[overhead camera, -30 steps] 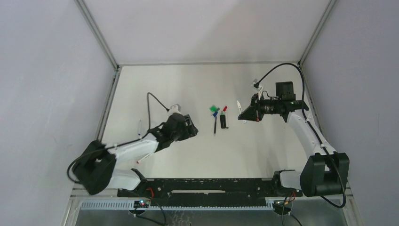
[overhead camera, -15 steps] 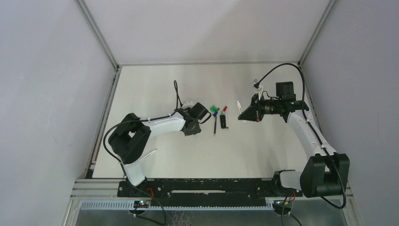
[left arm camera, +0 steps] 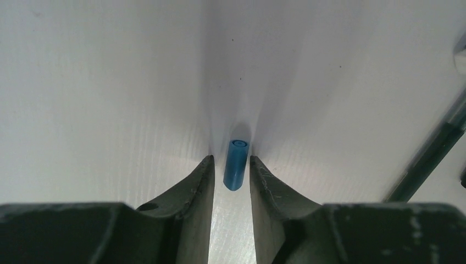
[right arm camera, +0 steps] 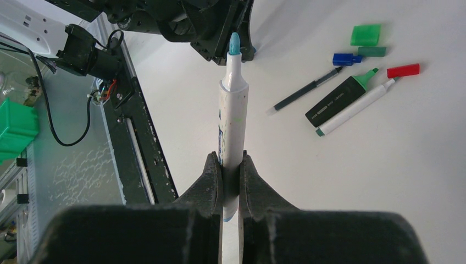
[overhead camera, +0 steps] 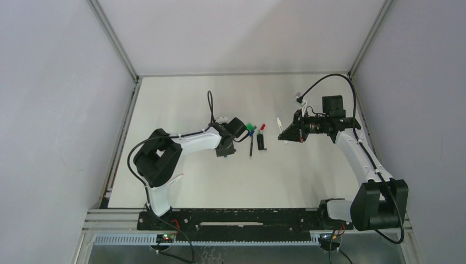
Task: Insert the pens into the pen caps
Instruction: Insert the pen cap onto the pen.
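The left gripper (left arm camera: 231,160) has swung across and narrowed its jaws to flank the small blue plastic cap (left arm camera: 236,165) on the white bench (left arm camera: 110,82), grip unconfirmed, while the right gripper (right arm camera: 231,158) keeps its jaws clamped on the white-barrelled, blue-tipped pen (right arm camera: 232,104), ready for capping.

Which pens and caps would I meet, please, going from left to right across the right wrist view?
The white pen held in the right gripper → thin dark pen → light green cap → red cap.
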Controlling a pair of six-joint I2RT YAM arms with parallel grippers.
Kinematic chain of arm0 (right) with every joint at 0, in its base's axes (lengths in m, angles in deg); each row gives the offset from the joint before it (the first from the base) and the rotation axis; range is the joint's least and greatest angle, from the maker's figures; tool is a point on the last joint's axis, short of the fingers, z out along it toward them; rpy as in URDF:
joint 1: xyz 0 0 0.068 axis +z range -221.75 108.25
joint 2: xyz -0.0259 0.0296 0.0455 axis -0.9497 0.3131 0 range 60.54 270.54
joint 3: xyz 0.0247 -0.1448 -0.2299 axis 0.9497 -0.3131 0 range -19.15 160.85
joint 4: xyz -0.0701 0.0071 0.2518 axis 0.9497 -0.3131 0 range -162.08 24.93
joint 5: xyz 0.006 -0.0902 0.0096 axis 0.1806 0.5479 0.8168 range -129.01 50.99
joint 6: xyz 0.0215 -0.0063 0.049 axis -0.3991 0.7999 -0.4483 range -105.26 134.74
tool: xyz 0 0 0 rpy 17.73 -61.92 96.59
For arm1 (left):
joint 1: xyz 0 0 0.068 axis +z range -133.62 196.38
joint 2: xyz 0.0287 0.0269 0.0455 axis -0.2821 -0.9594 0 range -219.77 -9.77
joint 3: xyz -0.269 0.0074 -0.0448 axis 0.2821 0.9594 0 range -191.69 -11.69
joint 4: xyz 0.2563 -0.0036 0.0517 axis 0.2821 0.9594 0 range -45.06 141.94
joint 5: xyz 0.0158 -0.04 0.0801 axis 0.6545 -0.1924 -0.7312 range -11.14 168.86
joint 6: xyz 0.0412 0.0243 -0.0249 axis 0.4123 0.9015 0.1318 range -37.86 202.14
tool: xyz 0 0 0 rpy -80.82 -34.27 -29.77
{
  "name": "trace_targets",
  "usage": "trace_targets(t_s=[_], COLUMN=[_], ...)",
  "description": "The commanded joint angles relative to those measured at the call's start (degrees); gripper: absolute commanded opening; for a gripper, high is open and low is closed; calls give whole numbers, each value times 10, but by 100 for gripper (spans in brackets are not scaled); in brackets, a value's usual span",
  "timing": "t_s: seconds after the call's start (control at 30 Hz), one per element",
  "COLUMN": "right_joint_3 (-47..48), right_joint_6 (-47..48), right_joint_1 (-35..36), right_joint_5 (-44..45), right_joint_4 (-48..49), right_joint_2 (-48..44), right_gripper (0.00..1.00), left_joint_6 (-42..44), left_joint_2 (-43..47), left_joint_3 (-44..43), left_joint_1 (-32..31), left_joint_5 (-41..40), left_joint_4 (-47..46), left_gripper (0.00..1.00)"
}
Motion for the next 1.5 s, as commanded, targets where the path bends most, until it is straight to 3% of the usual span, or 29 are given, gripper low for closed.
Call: trace_targets(t_s=[0.0,0.13,0.37,0.6,0.93,1.2,1.47], right_joint_3=[19,19,19,19,-32,-78,-85], right_joint_6=[14,13,14,15,-14,-47,-70], right_joint_1=[2,2,0,0,37,122,185], right_joint_5=[-13,-13,-14,-16,-66,-50,-31], right_joint_4=[3,2,1,-1,69,160,194], right_joint_2=[-16,-17,-19,-19,-27,-10,19], right_gripper=[5,5,5,5,5,2,0], left_joint_6=[20,26,34,42,49,27,1], left_joint_2=[-20,-30,-34,-13,126,247,329], left_joint_3=[-23,-28,-24,12,90,211,330], left_joint_1=[-3,-3,0,0,-2,-4,-9], left_joint_5=[-10,-3,23,41,30,94,145], left_joint_4=[14,12,0,-32,-102,-281,-545], left_gripper=[34,33,21,1,0,0,0])
